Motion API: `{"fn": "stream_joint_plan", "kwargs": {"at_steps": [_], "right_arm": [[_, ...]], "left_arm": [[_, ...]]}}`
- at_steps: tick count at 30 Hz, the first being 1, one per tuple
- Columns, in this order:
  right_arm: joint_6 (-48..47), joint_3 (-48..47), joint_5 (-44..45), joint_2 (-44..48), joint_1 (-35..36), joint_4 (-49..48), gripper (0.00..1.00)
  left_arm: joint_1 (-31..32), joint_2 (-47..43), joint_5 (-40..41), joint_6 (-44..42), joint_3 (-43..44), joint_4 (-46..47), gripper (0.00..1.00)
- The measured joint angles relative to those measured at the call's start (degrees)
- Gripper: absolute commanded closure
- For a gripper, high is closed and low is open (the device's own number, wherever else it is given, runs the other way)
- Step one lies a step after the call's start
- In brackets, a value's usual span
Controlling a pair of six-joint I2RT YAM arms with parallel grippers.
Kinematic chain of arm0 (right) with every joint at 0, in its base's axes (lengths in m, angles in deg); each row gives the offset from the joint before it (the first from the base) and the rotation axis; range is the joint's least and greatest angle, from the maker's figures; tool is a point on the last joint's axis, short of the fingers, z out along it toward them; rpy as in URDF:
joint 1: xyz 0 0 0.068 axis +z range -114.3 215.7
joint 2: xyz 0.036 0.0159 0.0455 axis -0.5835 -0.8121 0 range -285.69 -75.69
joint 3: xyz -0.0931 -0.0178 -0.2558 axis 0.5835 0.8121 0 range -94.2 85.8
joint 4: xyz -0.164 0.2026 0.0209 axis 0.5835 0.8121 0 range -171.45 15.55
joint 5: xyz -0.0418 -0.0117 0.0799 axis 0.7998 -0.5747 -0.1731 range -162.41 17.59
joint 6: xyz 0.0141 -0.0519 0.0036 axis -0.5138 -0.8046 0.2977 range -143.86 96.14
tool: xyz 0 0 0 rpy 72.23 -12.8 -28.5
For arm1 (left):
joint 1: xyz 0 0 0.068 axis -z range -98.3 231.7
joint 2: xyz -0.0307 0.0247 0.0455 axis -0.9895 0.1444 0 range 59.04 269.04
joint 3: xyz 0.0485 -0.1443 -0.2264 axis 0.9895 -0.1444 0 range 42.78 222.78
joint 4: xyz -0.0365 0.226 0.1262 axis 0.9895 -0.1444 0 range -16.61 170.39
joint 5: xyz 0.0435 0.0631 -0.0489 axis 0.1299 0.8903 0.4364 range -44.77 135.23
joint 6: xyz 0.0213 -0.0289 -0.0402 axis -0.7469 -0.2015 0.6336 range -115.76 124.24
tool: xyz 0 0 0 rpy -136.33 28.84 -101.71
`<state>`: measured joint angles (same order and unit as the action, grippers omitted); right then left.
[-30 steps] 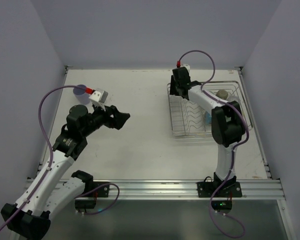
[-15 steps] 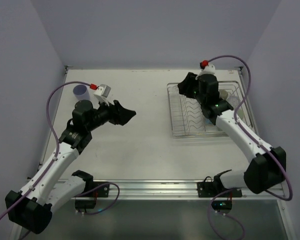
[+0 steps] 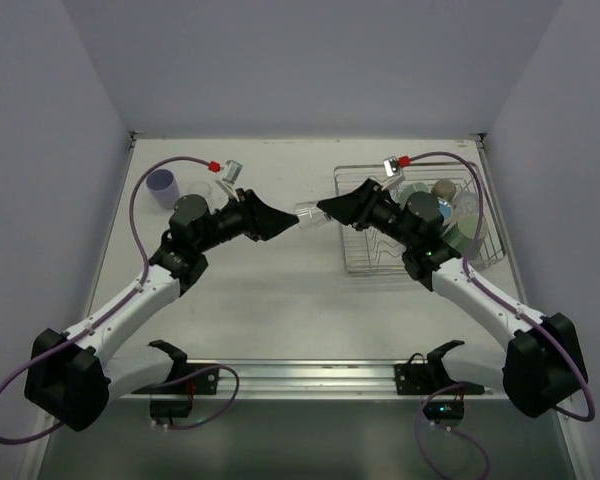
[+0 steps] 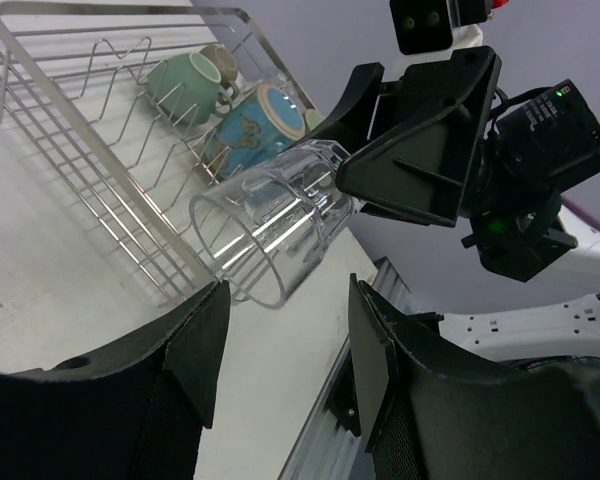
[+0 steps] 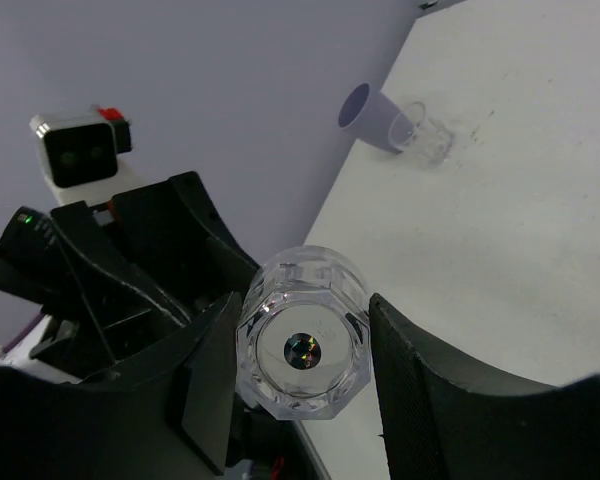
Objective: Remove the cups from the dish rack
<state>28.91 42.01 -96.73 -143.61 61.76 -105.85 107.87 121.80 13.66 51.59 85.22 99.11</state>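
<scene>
The glass cup (image 5: 302, 345) is pinched at its base by the right fingers (image 5: 205, 400) and held in mid-air, just left of the dish rack (image 3: 365, 262). The left fingers (image 4: 195, 350) are spread either side of its mouth, seemingly not touching. Looks like a handover: left to be closed, then right released. The cups left in the rack are half hidden by the right arm

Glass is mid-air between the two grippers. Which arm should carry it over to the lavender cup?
Left. The left gripper stands open at the mouth of the glass, and the lavender cup sits on that arm's side. The right gripper grips the base but reaches from the rack side.
</scene>
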Motion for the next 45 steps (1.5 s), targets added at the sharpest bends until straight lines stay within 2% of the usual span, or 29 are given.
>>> {"fn": "stream_joint_plan", "kwargs": {"at_steps": [6,9,12,13,14,16,17,20,24,28,31,34,38,42,45], "right_arm": [[6.4,3.5,-5.5,-3.0,0.2,-10.8,0.68],[8.2,3.7,-6.9,-4.7,0.5,-13.9,0.68],[9.7,3.7,-8.0,-6.4,0.8,-16.7,0.68],[9.9,3.7,-8.2,-6.9,0.7,-17.5,0.68],[10.4,3.7,-8.2,-7.5,0.5,-18.6,0.66],[11.7,3.7,-8.2,-8.7,0.3,-20.5,0.57],[12.2,3.7,-8.2,-9.1,0.3,-21.5,0.4],[12.9,4.0,-8.3,-9.6,0.6,-22.7,0.13],[12.6,5.6,-8.7,-9.6,1.7,-22.6,0.03],[9.8,7.1,-7.9,-7.2,1.7,-17.2,0.01],[5.6,7.3,-4.9,-2.5,1.7,-9.3,0.01],[0.8,7.3,-2.0,2.1,1.7,-3.0,0.01],[-5.1,7.3,1.0,5.9,1.7,5.0,0.01],[-9.6,7.3,2.6,8.7,1.7,11.7,0.01],[-11.7,7.3,3.1,10.4,1.7,14.1,0.01]], "left_arm": [[2.3,3.2,0.0,1.7,0.0,2.2,0.48],[3.3,4.0,0.0,2.2,0.1,3.2,0.55],[3.8,4.4,0.2,3.1,0.1,3.9,0.8],[3.8,4.5,0.1,3.7,0.1,4.3,0.96],[3.7,4.5,0.1,4.5,0.2,4.6,1.0],[3.8,4.3,0.0,5.1,0.6,5.4,1.0],[3.8,4.1,0.2,5.0,0.9,5.1,1.0],[4.3,3.8,2.5,2.2,3.2,1.3,1.0],[4.5,4.0,10.4,-5.3,10.1,-9.6,1.0],[4.5,7.3,21.5,-13.2,21.5,-23.3,1.0],[4.3,13.7,31.1,-18.8,30.6,-32.0,1.0],[2.7,20.8,37.7,-23.1,36.0,-39.0,1.0],[-3.3,29.4,40.9,-25.8,39.3,-45.7,1.0],[-10.2,34.7,43.9,-27.4,42.5,-51.9,1.0],[-12.9,37.4,46.1,-28.9,47.0,-55.6,1.0]]}}
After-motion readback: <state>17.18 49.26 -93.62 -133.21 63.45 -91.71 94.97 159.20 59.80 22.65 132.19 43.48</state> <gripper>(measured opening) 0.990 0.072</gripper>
